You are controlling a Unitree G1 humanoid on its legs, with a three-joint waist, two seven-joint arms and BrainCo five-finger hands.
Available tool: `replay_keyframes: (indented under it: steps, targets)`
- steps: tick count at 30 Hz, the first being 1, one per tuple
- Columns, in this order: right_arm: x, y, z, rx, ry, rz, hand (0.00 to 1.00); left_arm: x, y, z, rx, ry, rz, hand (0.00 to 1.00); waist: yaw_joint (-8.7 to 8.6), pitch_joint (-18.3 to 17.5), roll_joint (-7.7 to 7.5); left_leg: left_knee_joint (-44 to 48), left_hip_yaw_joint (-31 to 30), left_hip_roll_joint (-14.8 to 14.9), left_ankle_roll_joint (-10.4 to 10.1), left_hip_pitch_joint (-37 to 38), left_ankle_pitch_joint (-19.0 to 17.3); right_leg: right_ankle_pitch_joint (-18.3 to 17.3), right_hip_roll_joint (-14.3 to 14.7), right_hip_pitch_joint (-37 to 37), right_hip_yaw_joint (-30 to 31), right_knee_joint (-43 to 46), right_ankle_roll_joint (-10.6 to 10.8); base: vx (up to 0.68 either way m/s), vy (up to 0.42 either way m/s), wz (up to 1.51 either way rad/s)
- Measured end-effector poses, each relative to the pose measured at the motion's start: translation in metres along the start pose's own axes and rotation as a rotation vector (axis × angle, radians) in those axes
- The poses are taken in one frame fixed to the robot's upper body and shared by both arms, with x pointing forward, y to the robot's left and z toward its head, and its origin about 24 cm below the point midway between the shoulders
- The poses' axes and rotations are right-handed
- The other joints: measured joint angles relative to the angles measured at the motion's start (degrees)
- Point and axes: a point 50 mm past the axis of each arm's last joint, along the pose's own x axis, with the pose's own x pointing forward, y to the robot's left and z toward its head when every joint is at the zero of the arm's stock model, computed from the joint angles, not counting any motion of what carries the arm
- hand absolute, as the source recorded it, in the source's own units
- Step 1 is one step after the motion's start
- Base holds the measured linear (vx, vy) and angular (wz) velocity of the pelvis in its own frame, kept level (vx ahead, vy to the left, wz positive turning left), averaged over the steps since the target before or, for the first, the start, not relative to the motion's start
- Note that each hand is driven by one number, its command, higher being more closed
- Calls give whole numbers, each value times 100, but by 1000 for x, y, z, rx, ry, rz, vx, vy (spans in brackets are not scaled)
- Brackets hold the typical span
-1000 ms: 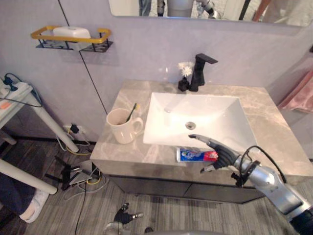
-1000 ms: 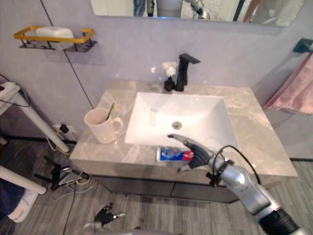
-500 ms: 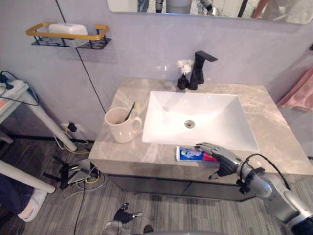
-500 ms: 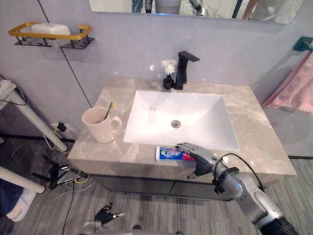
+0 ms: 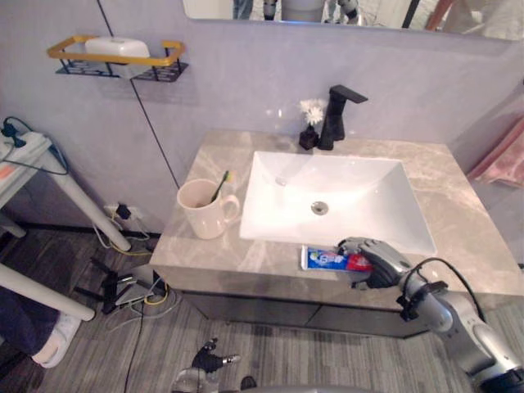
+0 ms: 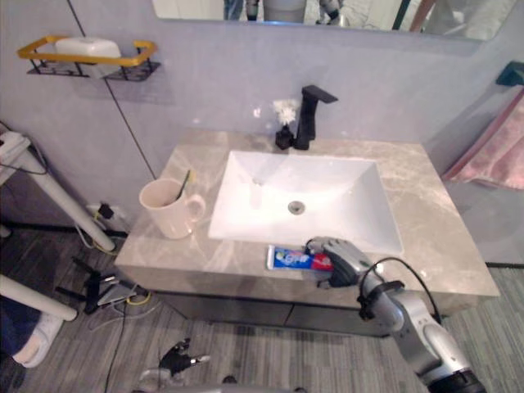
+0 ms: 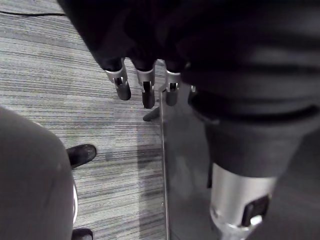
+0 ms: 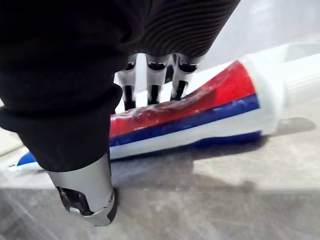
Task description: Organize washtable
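Grey marbled tabletop [image 5: 205, 250], white sink [image 5: 385, 176] sunk into it, and the action is right at the front edge. The toothpaste tube [image 5: 326, 259], red, blue and white, lies flat on the stone strip between the sink and the tabletop's front edge, long side running along that edge. The right hand [image 5: 372, 260] is down on its red end, and the blue-and-white end pokes out toward the robot's left. From the right wrist view the fingers [image 8: 152, 90] curl over the top of the tube [image 8: 200, 112] with their dark tips on it, and the thumb [image 8: 87, 197] sits low on the near side, down by the stone. It looks like a grip closing round the tube, though I can't quite make out whether the thumb touches it. The tube rests on the tabletop, not lifted.

Over on the left side of the tabletop stands a cream mug [image 5: 202, 211] with a toothbrush [image 5: 221, 185] leaning inside, well apart from the tube. At the back, a black faucet [image 5: 336, 116] with a small dark vase and white flower [image 5: 309, 127] just beside it.

The left hand [image 7: 146, 87] hangs low above the striped floor, fingers relaxed and straight, holding nothing.
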Motion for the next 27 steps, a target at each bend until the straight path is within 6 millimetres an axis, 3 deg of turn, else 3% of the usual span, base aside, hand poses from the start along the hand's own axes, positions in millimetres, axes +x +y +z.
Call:
replay_keyframes:
  steps: [15, 16, 27]
  targets:
    - [0, 0, 1, 44, -4, -5, 100, 0, 0, 0, 0, 0, -8, 0, -3, -3, -7, 0, -15, 0, 0, 3, 0, 0, 4, 22, -13, -13, 0, 0, 0, 0]
    - [0, 1, 1, 45, -3, -4, 0, 0, 0, 0, 1, -1, -14, 0, -3, -6, -11, 0, -20, 1, 0, 4, 0, 0, 4, 25, -18, -14, 0, 0, 0, 0]
    - [-3, 3, -3, 73, 62, -90, 0, 0, 1, -1, -1, 2, -15, 0, -23, -23, -22, 0, -20, -8, 3, 5, 2, 53, 3, 42, -11, -60, 8, 0, 0, 0]
